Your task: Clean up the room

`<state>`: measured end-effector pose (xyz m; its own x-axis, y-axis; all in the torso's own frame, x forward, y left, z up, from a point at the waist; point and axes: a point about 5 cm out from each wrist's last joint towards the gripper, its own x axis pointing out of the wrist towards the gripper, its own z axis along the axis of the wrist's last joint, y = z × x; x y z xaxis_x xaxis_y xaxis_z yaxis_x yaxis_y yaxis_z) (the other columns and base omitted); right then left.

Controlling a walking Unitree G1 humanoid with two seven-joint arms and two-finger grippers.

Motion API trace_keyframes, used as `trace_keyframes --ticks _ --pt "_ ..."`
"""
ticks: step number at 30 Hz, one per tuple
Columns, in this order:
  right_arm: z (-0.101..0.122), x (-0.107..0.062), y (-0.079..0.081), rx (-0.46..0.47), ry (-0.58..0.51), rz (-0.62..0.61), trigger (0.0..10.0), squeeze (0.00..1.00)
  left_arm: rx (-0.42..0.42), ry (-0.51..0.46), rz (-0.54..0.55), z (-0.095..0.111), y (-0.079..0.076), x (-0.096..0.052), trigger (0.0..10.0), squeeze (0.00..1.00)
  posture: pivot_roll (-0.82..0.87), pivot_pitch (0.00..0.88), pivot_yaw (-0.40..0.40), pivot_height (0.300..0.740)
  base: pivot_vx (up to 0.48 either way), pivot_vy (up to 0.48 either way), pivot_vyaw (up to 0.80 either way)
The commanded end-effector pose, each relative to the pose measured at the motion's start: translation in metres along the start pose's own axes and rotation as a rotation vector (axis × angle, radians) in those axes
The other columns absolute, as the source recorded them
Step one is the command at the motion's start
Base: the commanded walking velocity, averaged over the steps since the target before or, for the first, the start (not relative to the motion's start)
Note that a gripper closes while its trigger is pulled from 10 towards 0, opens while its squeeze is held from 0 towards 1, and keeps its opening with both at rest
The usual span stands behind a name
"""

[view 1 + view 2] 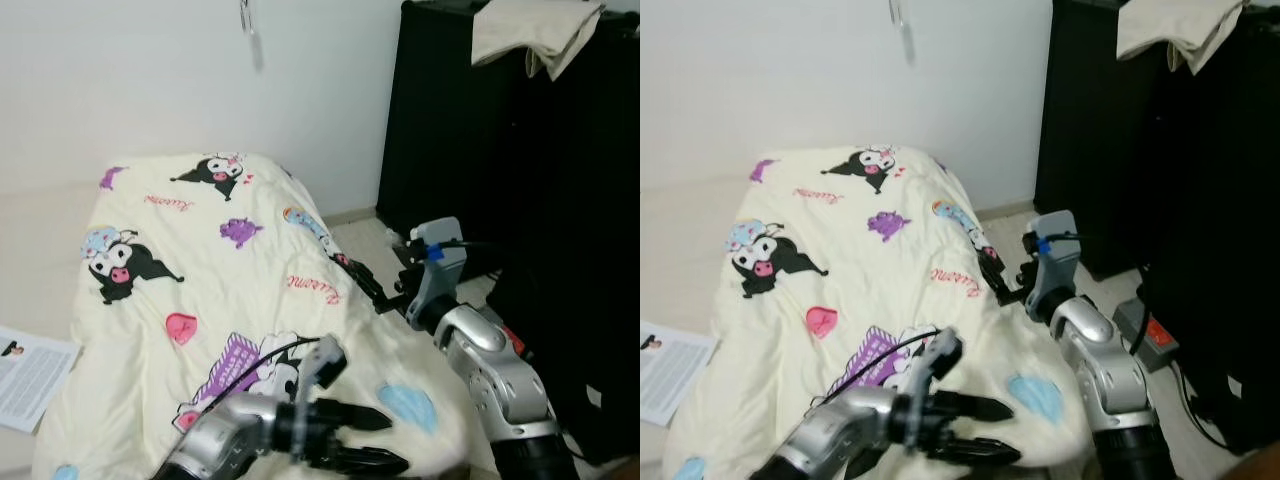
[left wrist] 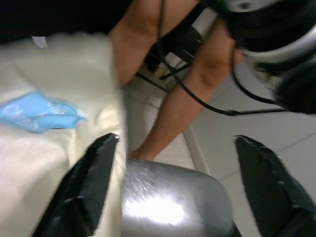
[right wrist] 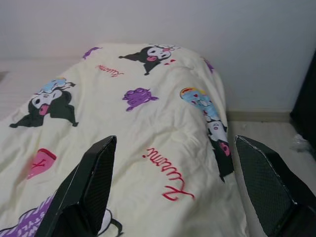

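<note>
Nearest the head camera, the left gripper (image 1: 372, 440) hangs over the near edge of the cream cartoon-print quilt (image 1: 200, 270), its two long black fingers spread wide and holding nothing; whether the lower finger brushes the cloth cannot be told. On the quilt's near right side, the right gripper (image 1: 365, 282) reaches toward its edge by the red script print; how its fingers stand is hard to read from here. Beyond the quilt's right side stands a tall black cabinet (image 1: 450, 130) with a beige cloth (image 1: 535, 30) draped over its top. Off the quilt's left edge lies a printed white paper sheet (image 1: 28, 375). A white wall (image 1: 150, 70) rises behind the quilt.

Along the left wrist's own fingers (image 2: 84, 190), the jaws stand far apart with no object between them. One finger lies just beside the quilt's edge near a light blue print patch (image 2: 37, 111). A shiny silver arm segment (image 2: 170, 200) sits between the fingers, and beyond it are a person's bare legs (image 2: 192, 94), black cables (image 2: 197, 98) and pale floor tiles (image 2: 237, 143).

Along the right wrist's fingers (image 3: 89, 185), the jaws are also wide apart and empty, poised above the quilt, which spreads toward the wall with its black cartoon figures and red script.
</note>
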<state>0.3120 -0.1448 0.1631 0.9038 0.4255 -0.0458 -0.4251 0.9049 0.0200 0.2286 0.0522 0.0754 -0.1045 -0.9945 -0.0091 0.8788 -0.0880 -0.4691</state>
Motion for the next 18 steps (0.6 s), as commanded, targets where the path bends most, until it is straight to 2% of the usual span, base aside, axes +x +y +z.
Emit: trace_keyframes --ticks 1,2,5,9,10,11,12,13,14,15,16,17,18 --pt "0.002 0.003 0.002 -0.001 -0.017 0.009 10.0 0.0 -0.014 0.013 -0.036 -0.002 -0.005 -0.003 10.0 1.0 -0.25 0.0 0.039 0.55 0.0 0.0 0.0" --pt "0.001 0.006 0.001 0.002 -0.015 0.002 10.0 0.0 -0.017 0.024 -0.029 -0.003 -0.006 -0.011 10.0 1.0 -0.25 0.0 0.039 0.55 0.0 0.0 0.0" --pt "0.0 0.007 0.0 0.003 -0.011 -0.005 10.0 0.0 -0.017 0.03 -0.02 -0.003 -0.006 -0.016 10.0 1.0 -0.24 0.0 0.04 0.55 0.0 0.0 0.0" --pt "-0.006 0.01 -0.005 0.015 0.009 -0.042 10.0 0.0 -0.025 0.03 0.044 -0.006 -0.003 -0.027 10.0 1.0 -0.24 0.0 0.044 0.55 0.0 0.0 0.0" --pt "-0.01 0.01 -0.008 0.047 0.007 -0.051 10.0 0.0 -0.015 0.019 0.169 -0.008 0.008 -0.034 10.0 1.0 -0.24 0.0 0.047 0.55 0.0 0.0 0.0" --pt "-0.014 0.009 -0.01 0.065 0.017 -0.059 10.0 0.0 0.001 -0.002 0.352 -0.01 0.025 -0.045 10.0 1.0 -0.23 0.0 0.047 0.555 0.0 0.0 0.0" --pt "-0.014 0.009 -0.01 0.065 0.017 -0.059 10.0 0.0 0.001 -0.002 0.352 -0.01 0.025 -0.045 10.0 1.0 -0.23 0.0 0.047 0.555 0.0 0.0 0.0" --pt "-0.017 0.008 -0.011 0.082 0.024 -0.065 10.0 0.0 -0.003 -0.024 0.521 -0.012 0.039 -0.057 10.0 0.19 -0.23 0.0 0.047 0.56 0.0 0.0 0.0" --pt "-0.017 0.008 -0.011 0.082 0.024 -0.065 10.0 0.0 -0.003 -0.024 0.521 -0.012 0.039 -0.057 10.0 0.19 -0.23 0.0 0.047 0.56 0.0 0.0 0.0" --pt "-0.02 0.007 -0.012 0.095 0.031 -0.071 10.0 0.0 -0.03 -0.062 0.67 -0.013 0.051 -0.069 10.0 0.19 -0.23 0.0 0.046 0.565 0.0 0.0 0.0" --pt "-0.02 0.007 -0.012 0.095 0.031 -0.071 10.0 0.0 -0.03 -0.062 0.67 -0.013 0.051 -0.069 10.0 0.19 -0.23 0.0 0.046 0.565 0.0 0.0 0.0" --pt "-0.024 0.007 -0.012 0.105 0.04 -0.072 10.0 0.0 -0.062 -0.11 0.825 -0.015 0.061 -0.087 10.0 0.0 -0.23 0.0 0.046 0.57 0.0 0.0 0.0" --pt "-0.028 0.006 -0.012 0.113 0.048 -0.072 10.0 0.0 -0.108 -0.151 0.973 -0.021 0.066 -0.107 10.0 0.0 -0.23 0.0 0.046 0.575 0.0 0.0 0.0"
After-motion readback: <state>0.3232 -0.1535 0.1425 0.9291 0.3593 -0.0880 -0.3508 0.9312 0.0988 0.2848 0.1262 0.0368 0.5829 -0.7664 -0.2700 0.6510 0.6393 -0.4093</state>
